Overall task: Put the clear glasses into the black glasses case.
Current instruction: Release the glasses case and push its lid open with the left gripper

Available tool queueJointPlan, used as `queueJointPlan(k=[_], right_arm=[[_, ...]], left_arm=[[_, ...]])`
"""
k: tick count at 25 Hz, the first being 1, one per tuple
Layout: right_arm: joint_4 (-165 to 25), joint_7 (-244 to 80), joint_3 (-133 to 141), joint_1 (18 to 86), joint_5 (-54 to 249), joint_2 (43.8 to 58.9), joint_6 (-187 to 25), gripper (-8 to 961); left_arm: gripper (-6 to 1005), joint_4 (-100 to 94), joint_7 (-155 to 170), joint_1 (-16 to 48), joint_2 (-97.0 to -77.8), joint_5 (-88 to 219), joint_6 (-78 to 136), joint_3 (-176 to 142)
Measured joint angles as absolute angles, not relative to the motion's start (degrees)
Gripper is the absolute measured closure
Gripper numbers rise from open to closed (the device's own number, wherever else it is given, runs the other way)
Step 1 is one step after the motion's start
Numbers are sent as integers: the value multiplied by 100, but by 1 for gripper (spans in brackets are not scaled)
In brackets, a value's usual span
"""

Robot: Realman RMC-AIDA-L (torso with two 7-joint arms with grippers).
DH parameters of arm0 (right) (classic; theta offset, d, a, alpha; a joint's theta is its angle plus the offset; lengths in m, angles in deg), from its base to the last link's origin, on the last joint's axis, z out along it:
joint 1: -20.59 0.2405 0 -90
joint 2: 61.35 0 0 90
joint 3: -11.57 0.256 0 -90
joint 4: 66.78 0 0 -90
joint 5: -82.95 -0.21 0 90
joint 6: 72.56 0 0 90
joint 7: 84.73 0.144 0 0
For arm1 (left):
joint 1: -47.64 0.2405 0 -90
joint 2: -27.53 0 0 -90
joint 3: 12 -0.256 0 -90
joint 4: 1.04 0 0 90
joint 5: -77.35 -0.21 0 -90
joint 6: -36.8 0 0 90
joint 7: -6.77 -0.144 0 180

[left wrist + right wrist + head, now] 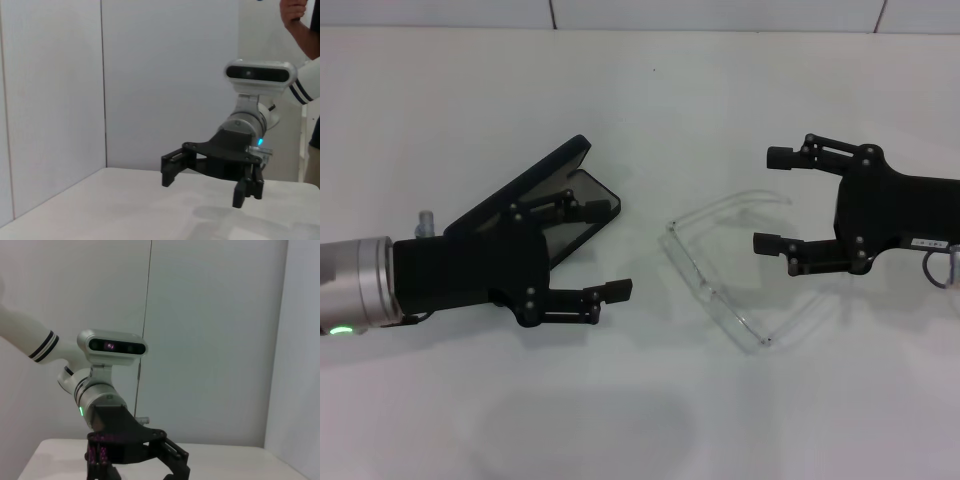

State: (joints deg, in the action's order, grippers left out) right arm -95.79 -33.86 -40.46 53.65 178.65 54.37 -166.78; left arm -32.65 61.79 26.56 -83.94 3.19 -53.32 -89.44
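Lying on the white table (640, 420), the clear glasses (720, 280) were not in the black glasses case (555, 195) yet. The case sat open, just to the left of the glasses, with its lid tilted up. So the main job was not done. I judged that the glasses had to be picked up and set inside the case, and maybe the lid shut after.

The left gripper (603, 250) was over the open case, and its fingers were spread apart with nothing between them. The right gripper (777, 200) was above the right end of the glasses, its fingers spread wide too, holding nothing. One clear arm of the glasses lay on the table, well below its two fingers.

Only the head view showed the glasses and the case. The left wrist view showed the right gripper (205, 182) from the side, above the table. The right wrist view showed the left gripper (140, 465) and a plain wall.
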Motion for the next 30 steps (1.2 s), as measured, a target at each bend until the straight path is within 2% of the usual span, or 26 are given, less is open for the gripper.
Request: queueJointPlan(k=[15, 21, 23, 30], right_arm=[[-9550, -3593, -4046, 5276, 17866, 5439, -16685, 72], [-9509, -3617, -4046, 5290, 17866, 5439, -16685, 73], [-9508, -3620, -4046, 5291, 17866, 5439, -16685, 74], [-9504, -3623, -4046, 5276, 17866, 5440, -16637, 76]], left_arm=[[168, -3372, 6531, 2606, -8406, 221, -5266, -8434], [185, -4711, 8674, 2582, -8404, -1068, -4512, -7471], [191, -5328, 9533, 2573, -8461, -1874, -4201, -7387], [211, -6378, 10765, 2546, -8914, -3659, -3837, -7366]])
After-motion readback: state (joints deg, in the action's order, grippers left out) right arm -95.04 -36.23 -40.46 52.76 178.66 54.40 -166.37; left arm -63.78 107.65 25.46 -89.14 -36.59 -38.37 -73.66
